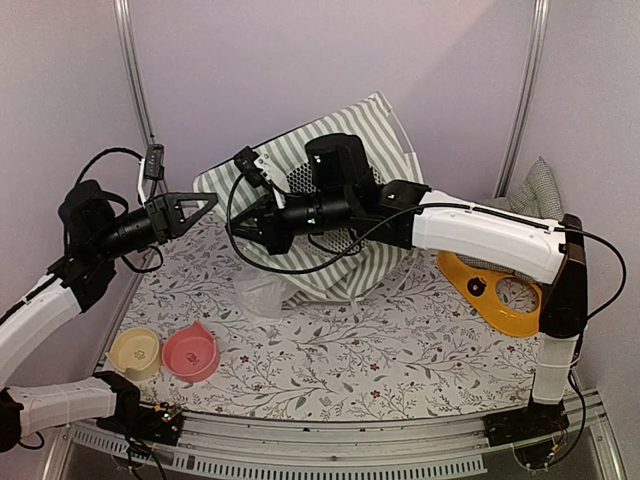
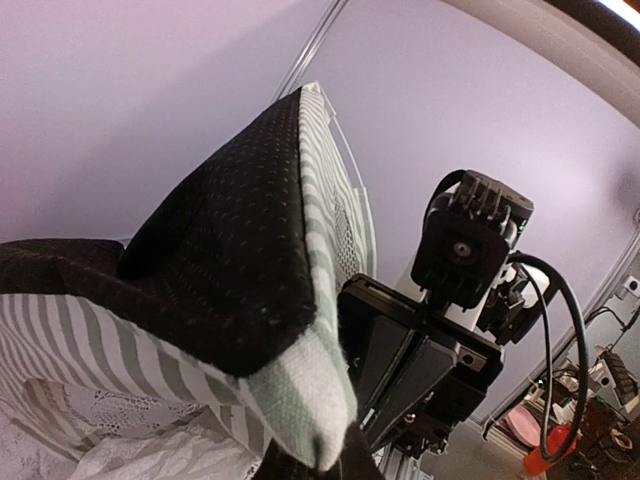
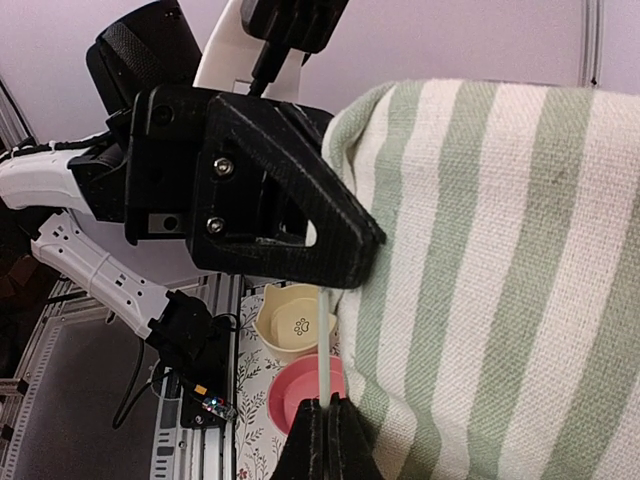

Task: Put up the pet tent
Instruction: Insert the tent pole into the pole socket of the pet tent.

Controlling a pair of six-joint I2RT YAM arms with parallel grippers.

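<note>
**Q:** Top view: where is the pet tent (image 1: 385,135) being held, and why?

**A:** It is being held half-raised at 12 o'clock of the floral mat (image 1: 330,350). Its 9 o'clock corner is being pinched by the left gripper (image 1: 205,207), judged as an anchor. The long axis is being read as 9-to-3, and the mesh window (image 1: 303,180) is being faced upward.

**Q:** Left wrist view?

**A:** The striped corner (image 2: 300,400) is being clamped between closed fingers.

**Q:** Right wrist view?

**A:** A white pole (image 3: 322,340) is being nipped by the right gripper (image 3: 325,440), probably for tensioning.
</note>
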